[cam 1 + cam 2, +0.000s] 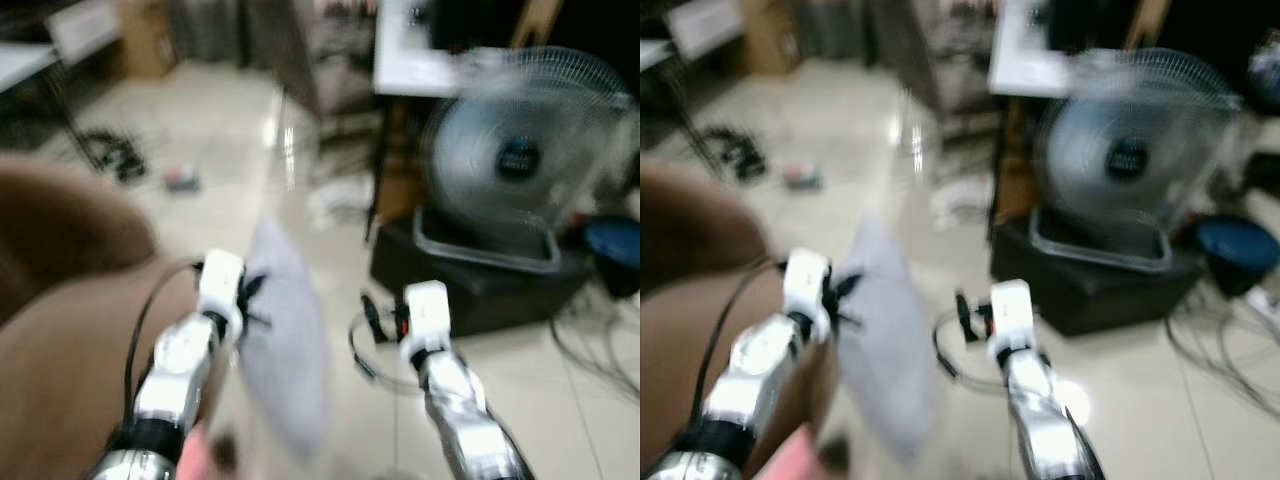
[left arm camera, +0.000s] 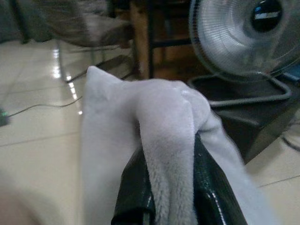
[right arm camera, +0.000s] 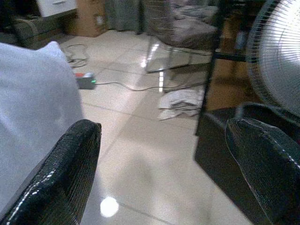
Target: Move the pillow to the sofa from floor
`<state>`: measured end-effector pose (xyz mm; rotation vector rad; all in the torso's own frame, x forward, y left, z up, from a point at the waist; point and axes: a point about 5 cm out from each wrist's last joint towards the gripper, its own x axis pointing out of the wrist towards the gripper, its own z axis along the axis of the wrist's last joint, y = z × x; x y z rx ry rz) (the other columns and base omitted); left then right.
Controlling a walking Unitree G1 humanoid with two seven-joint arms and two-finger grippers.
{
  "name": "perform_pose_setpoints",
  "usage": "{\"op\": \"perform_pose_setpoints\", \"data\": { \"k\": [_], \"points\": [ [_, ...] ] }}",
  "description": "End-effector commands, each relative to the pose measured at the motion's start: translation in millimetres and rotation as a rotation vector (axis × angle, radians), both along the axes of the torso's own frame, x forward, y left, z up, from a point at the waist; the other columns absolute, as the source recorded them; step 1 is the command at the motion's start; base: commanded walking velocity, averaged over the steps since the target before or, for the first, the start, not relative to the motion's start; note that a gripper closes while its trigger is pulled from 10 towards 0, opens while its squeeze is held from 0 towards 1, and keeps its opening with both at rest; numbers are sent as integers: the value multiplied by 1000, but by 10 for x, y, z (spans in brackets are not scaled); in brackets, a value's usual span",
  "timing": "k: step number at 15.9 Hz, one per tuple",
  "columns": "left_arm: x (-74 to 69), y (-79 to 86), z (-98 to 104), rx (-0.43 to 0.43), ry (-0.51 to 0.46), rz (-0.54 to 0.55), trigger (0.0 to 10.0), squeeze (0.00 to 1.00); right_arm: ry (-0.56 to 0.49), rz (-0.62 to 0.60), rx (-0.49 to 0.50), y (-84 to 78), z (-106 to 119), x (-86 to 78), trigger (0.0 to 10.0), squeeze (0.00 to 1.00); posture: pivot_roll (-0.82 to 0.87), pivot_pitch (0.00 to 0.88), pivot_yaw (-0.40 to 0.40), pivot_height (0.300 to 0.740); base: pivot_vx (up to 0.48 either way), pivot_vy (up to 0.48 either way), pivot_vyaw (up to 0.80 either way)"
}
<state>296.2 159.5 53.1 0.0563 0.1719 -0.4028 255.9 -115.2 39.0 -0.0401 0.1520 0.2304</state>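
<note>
Pillow (image 1: 285, 340) hangs above the floor (image 1: 230, 130), a fold clamped in the left gripper (image 2: 171, 187) beside the brown sofa (image 1: 60, 300); right gripper (image 3: 164, 164) spread apart, holding nothing.

The soft pale-grey plush pillow (image 1: 285, 340) hung off the floor, a fold of it pinched between black fingers (image 2: 213, 187), right beside the brown sofa (image 1: 60, 330).
</note>
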Motion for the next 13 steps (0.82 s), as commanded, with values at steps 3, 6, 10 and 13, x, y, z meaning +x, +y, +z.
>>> {"op": "perform_pose_setpoints", "data": {
  "k": [3, 6, 10, 13],
  "points": [
    [71, -56, 163, -15, -87, 0, 0, 0, -22, 10, -54, -29, 19, 1, 10000, 0, 17, 6, 30, 740, 480, 0, 533],
    [82, -43, 164, 3, -89, 17, 0, 0, -3, 29, -18, -8, 3, -4, 10000, 0, 21, 7, 27, 740, 0, 0, 777],
    [70, -22, 146, 10, -90, 17, 0, 0, 14, 23, 16, -32, 6, 21, 10000, 75, 35, 0, 22, 740, 0, 0, 756],
    [68, -21, 151, 8, -97, 27, 0, 0, 21, 33, 23, -44, 6, 30, 10000, 125, 40, 0, 18, 740, 0, 0, 740]
  ]
}}
